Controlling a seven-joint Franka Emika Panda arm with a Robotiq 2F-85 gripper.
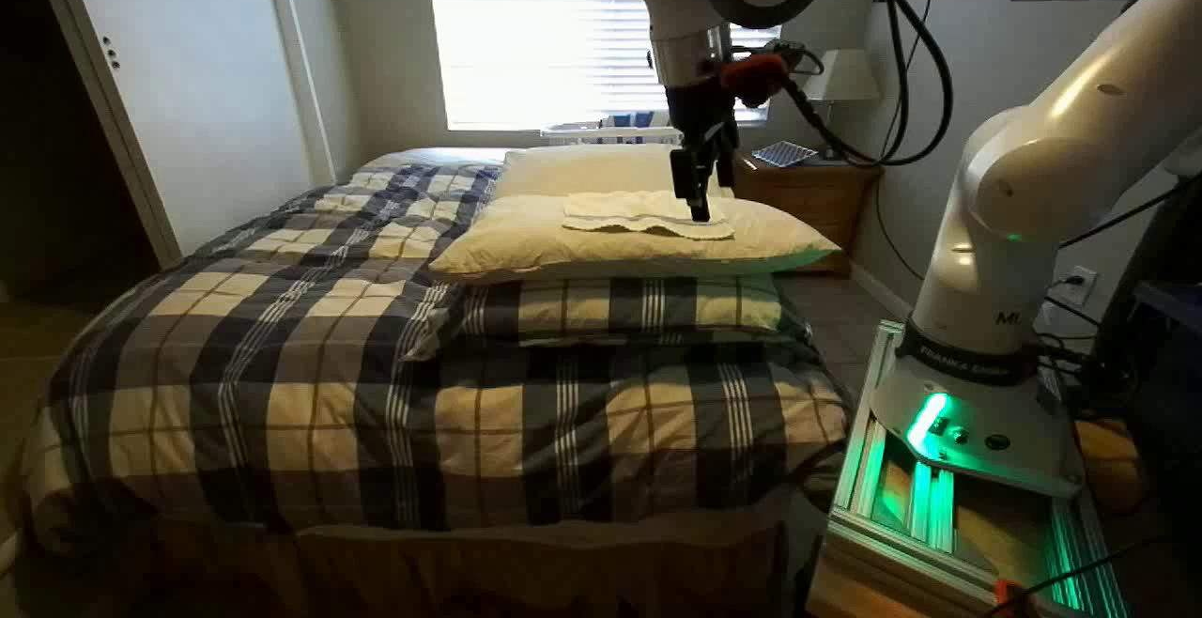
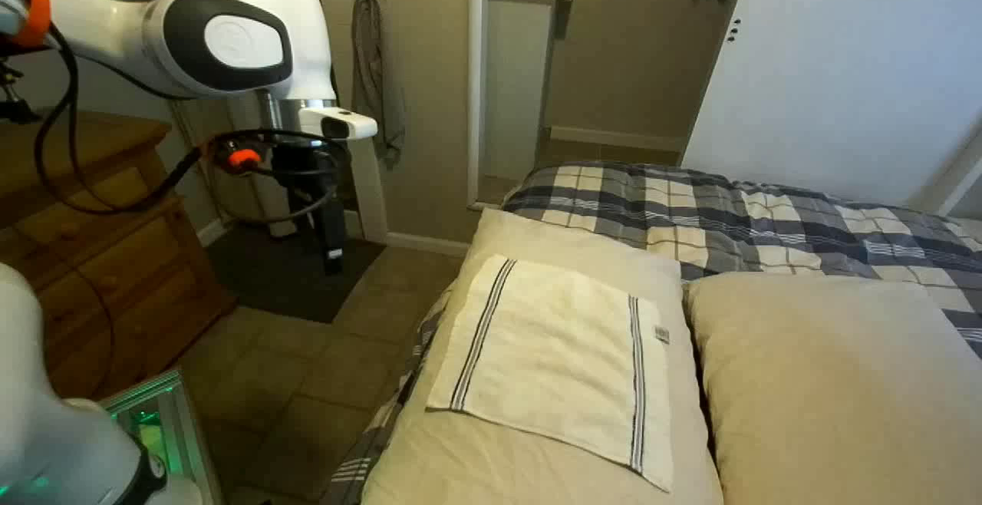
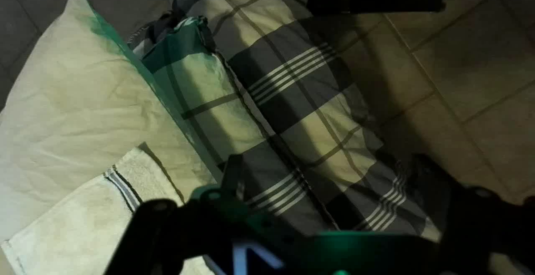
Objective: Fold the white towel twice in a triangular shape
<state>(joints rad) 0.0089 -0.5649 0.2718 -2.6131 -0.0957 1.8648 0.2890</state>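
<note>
The white towel (image 2: 556, 359) lies spread out nearly flat on a plump cream pillow (image 2: 491, 459), as a rough rectangle with dark stripes near two opposite ends and a small tag at one edge. It also shows in an exterior view (image 1: 639, 214), and partly in the wrist view (image 3: 79, 225), where my gripper's parts cover some of it. My gripper (image 3: 328, 162) is open and empty, its fingers wide apart over the plaid bedding beside the pillow. In both exterior views the gripper (image 1: 711, 197) (image 2: 318, 252) points down, above and to the side of the towel, touching nothing.
The pillow rests on a plaid cushion (image 1: 620, 308) on the bed with its plaid blanket (image 1: 329, 346). A second cream pillow (image 2: 828, 390) lies beside it. A wooden nightstand (image 1: 817, 205) with a lamp (image 1: 842, 78) and a wooden dresser (image 2: 107, 244) stand near the arm.
</note>
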